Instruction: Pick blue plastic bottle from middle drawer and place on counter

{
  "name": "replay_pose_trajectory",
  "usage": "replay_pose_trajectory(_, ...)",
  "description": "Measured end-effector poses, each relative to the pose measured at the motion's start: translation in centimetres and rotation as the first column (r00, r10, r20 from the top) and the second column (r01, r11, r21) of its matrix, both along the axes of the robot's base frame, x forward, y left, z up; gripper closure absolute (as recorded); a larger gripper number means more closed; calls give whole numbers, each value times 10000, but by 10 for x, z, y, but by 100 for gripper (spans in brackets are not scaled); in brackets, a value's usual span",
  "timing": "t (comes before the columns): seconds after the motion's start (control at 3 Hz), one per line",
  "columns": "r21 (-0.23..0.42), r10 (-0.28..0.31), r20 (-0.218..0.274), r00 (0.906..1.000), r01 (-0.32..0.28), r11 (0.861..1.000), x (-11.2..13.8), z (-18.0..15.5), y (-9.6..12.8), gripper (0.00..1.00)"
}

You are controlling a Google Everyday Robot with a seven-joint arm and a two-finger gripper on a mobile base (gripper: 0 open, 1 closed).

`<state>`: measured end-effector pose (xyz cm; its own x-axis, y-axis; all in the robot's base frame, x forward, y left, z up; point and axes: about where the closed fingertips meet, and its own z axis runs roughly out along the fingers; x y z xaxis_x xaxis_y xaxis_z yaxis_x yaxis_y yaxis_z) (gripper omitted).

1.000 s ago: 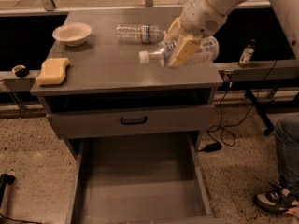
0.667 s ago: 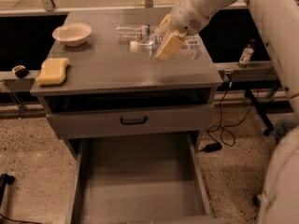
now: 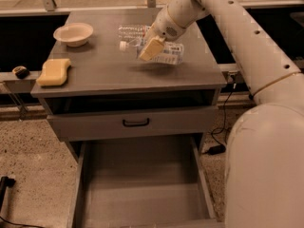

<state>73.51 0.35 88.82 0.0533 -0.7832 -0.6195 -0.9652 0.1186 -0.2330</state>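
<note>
My gripper [image 3: 152,48] is opening around the blue plastic bottle [image 3: 167,54], a clear bottle with a white cap and a pale label. The bottle is on its side, cap to the left, low over the middle of the counter [image 3: 99,72], with a shadow beneath it. The middle drawer [image 3: 142,184] stands pulled out at the bottom of the cabinet, and its flat floor is bare. My arm comes in from the upper right.
A second clear bottle [image 3: 130,31] lies on the counter just behind the gripper. A white bowl [image 3: 73,33] sits at the back left and a yellow sponge [image 3: 54,71] at the left edge. A shut drawer front with a black handle [image 3: 135,122] is above the open drawer.
The gripper has carried the bottle from the counter's right edge leftward and inward over the middle of the counter, and lower.
</note>
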Motion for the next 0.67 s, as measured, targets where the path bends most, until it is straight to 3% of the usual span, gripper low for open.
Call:
replay_pose_trajectory(0.33, 387, 179, -1166, 9930, -135, 9992, 8, -38, 14, 62)
replay_pose_trajectory(0.67, 387, 180, -1167, 9930, -136, 9992, 8, -34, 14, 38)
